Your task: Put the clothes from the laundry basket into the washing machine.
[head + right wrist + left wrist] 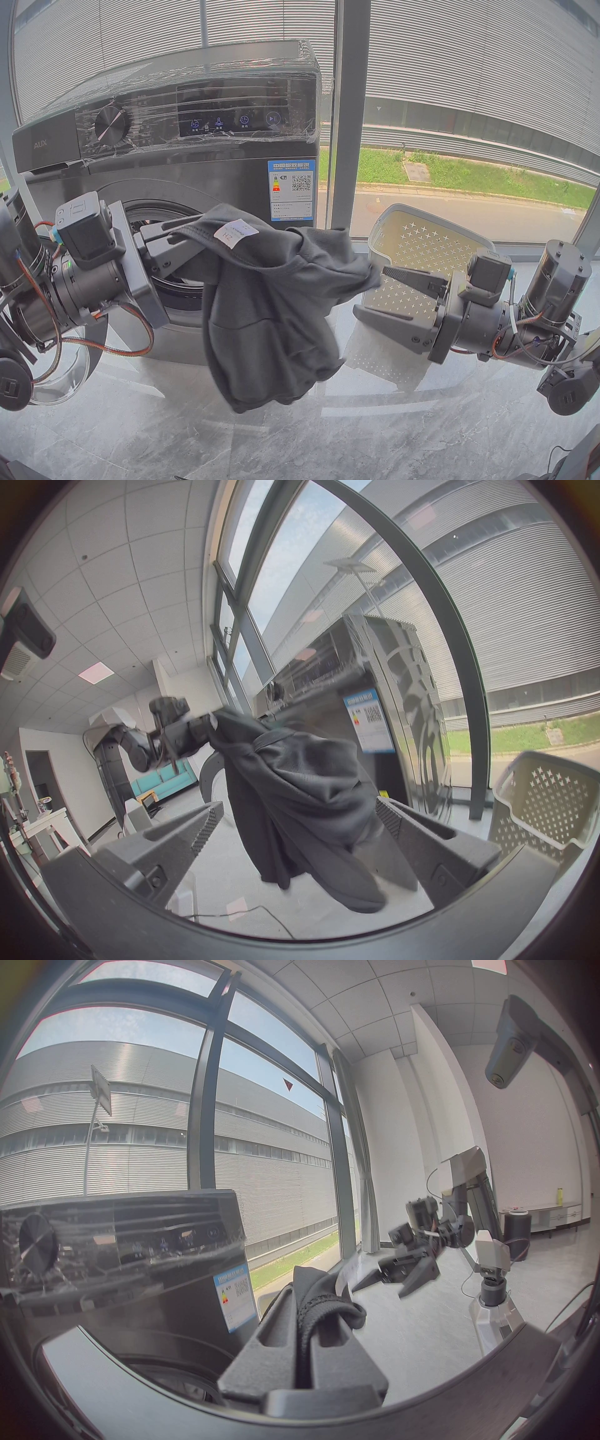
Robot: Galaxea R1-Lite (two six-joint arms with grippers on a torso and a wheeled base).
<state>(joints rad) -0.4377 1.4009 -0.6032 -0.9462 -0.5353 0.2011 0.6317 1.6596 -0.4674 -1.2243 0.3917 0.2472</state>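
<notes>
My left gripper (181, 237) is clenched on the collar end of a dark grey garment (269, 306), just in front of the round opening of the washing machine (187, 125). I judge the hold is that high so the cloth hangs free of the floor and can be fed in collar first. What looks like the machine's glass door (65, 381) stands swung open low on my left, leaving the drum reachable. The machine's top and control panel are wrapped in clear film.

The garment droops in a loose bundle between my two arms, a white tag showing near the collar and its hem well above the floor. One corner trails toward my right gripper (370, 290), whose jaws are spread wide. The cloth lies between them or just beside them, and I cannot tell whether it touches. I'd say that gripper is placed to gather the hanging part.

Farther right, the pale perforated laundry basket (431, 244) leans by the window (475, 94), tilted toward me.

The floor (375, 431) is glossy grey marble. Beyond the tall glass lie grass, a road and a ribbed grey building.
</notes>
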